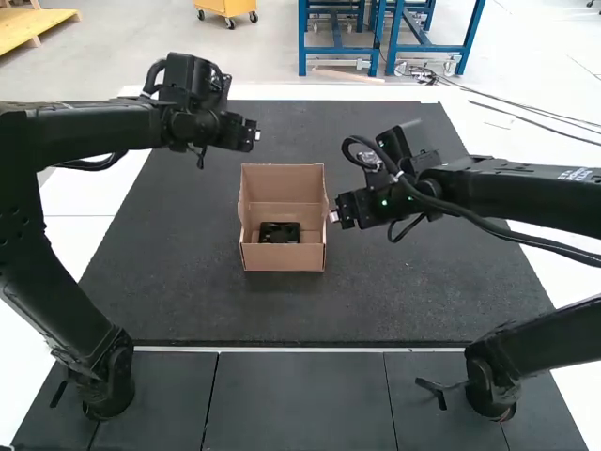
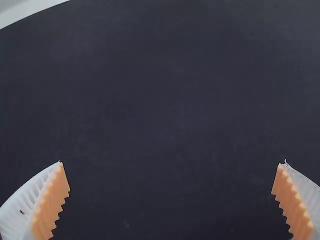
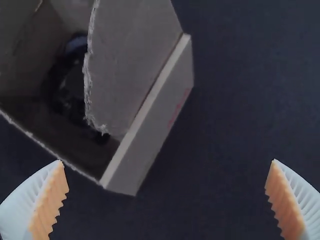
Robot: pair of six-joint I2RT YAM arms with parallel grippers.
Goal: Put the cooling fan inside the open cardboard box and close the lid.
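Note:
An open cardboard box (image 1: 282, 218) stands in the middle of the black mat, its lid flap upright at the back. A black cooling fan (image 1: 279, 232) lies inside it, dark and partly hidden behind a torn side flap (image 3: 127, 60) in the right wrist view. My right gripper (image 1: 332, 215) hangs open just beside the box's right wall (image 3: 150, 120), holding nothing. My left gripper (image 1: 255, 133) is open above the mat behind and left of the box, with bare mat between its orange pads (image 2: 50, 205).
The black mat (image 1: 188, 272) covers most of the table, with white table surface (image 1: 84, 197) at its left and right. Free mat lies in front of the box and on both sides.

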